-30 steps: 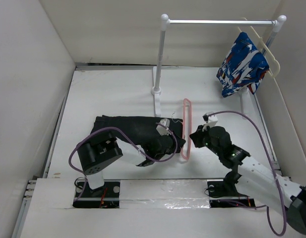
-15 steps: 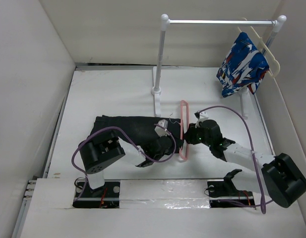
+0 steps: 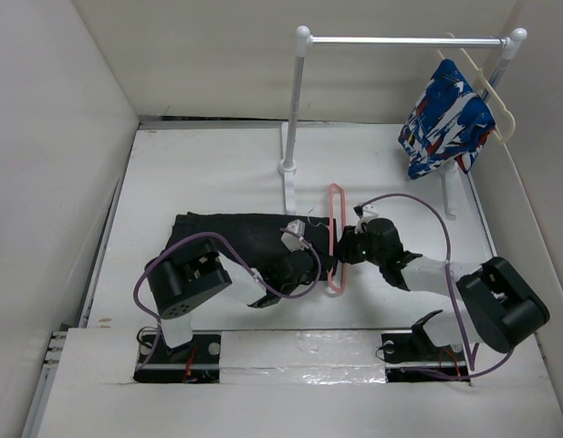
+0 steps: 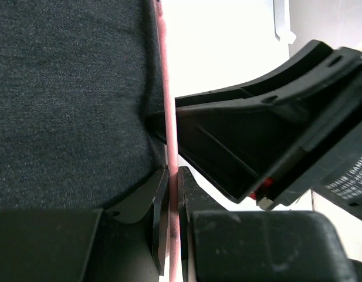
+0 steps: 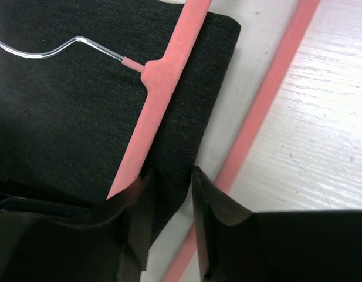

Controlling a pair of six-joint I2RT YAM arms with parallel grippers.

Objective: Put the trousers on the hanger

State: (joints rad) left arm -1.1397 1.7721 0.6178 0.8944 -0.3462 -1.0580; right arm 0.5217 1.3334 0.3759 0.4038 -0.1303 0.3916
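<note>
The long black fabric trousers [image 3: 231, 239] lie flat on the white table [image 3: 217, 173] at the centre left of the overhead view. The thin pink wire-like hanger [image 3: 337, 189] lies at their right end, seen there as a narrow upright loop. The left gripper [image 3: 322, 265] reaches in from the lower left. In its wrist view its two black fingertips [image 4: 173, 179] are pressed together on one pink bar of the hanger [image 4: 167, 88], which runs straight up the frame between them. The dark cloth [image 4: 69, 88] fills the left half of that frame. The right gripper [image 3: 347, 251] comes in from the right of the overhead view and meets the hanger just beside the left one. In its own camera the jaws [image 5: 169, 188] stand partly apart at the bottom of the frame and clasp nothing. The edge of the trousers [image 5: 63, 117] runs down into the gap between them. The hanger's upper bar [image 5: 163, 76], with its bent metal hook [image 5: 51, 50] at the upper left, lies on the cloth and ends at the left finger. The second pink bar crosses bare table [image 5: 321, 147] to the right. The only writing is white lettering on the right gripper's black body at the lower right of the left wrist view. It is upside down, cut by the frame edge, and cannot be read with certainty.
</note>
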